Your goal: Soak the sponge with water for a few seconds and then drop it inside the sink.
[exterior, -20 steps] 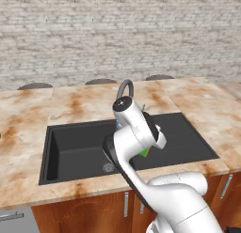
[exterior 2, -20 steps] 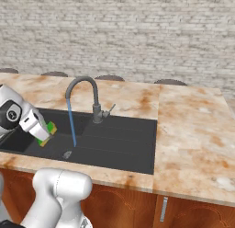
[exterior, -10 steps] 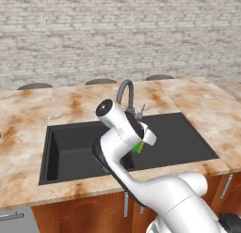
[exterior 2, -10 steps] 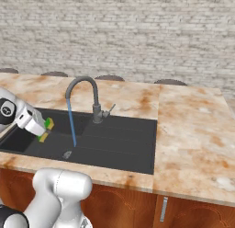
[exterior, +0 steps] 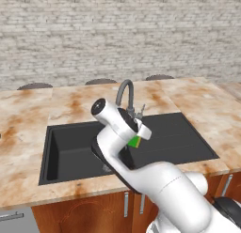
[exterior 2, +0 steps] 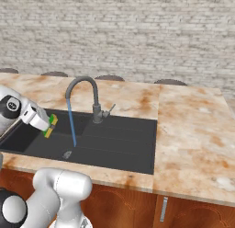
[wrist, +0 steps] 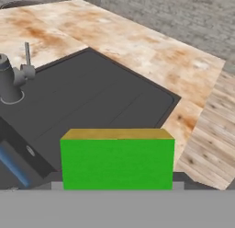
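Your pincer (exterior 2: 48,126) grips the sponge (exterior 2: 51,125) above the sink (exterior 2: 119,149), beside the water (exterior 2: 71,123) but apart from it. You have the faucet (exterior 2: 89,96) just behind the stream, its lever sticking out sideways. Marbled tabletop (exterior 2: 188,130) rings the basin; a brick wall (exterior 2: 137,34) stands behind.

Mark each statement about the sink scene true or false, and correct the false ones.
1. The sponge is held in the gripper above the sink. True.
2. The sponge lies on the basin floor. False: it is held up off the floor, clear of the basin.
3. Water runs from the faucet in a thin blue stream. True.
4. The sponge is under the stream. False: it sits to the side of it, apart from the water.
5. The countertop is plain white. False: it is mottled orange-brown stone.
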You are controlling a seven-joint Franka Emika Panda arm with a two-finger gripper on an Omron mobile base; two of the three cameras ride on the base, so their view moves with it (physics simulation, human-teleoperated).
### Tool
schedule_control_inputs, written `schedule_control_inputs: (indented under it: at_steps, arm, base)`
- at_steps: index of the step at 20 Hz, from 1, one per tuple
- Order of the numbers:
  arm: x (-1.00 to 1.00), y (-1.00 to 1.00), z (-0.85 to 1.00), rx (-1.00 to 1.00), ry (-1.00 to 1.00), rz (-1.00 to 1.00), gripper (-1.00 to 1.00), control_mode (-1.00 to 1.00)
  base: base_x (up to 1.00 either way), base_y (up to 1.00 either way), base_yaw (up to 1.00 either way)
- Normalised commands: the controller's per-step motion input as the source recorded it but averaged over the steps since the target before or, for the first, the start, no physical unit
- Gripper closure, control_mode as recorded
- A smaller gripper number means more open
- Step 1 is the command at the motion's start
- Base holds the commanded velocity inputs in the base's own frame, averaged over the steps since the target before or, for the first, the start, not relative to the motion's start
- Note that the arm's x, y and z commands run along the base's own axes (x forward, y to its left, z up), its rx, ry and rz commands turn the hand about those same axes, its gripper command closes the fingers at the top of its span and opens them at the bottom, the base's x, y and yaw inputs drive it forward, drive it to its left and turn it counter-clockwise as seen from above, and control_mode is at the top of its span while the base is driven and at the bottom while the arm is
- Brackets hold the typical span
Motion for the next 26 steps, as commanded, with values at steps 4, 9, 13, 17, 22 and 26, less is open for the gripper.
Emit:
schedule_control_inputs:
  at_steps: [4,9,13,17,22,26]
  arm:
    - [0.07,0.0,-0.14,-0.07,-0.02,0.0,1.0,-1.0]
    - [0.06,0.01,-0.18,-0.08,-0.06,0.0,1.0,-1.0]
    - [0.16,0.0,-0.15,-0.08,-0.05,0.0,1.0,-1.0]
    - [0.21,0.0,-0.06,-0.03,-0.01,0.0,1.0,-1.0]
    - [0.28,0.0,-0.03,0.0,0.0,0.0,1.0,-1.0]
    - [0.35,0.0,-0.07,0.0,0.0,0.0,1.0,-1.0]
  base:
    - [0.0,0.0,0.0]
    - [0.0,0.0,0.0]
    - [0.0,0.0,0.0]
    - [0.0,0.0,0.0]
    - [0.0,0.0,0.0]
    - [0.0,0.0,0.0]
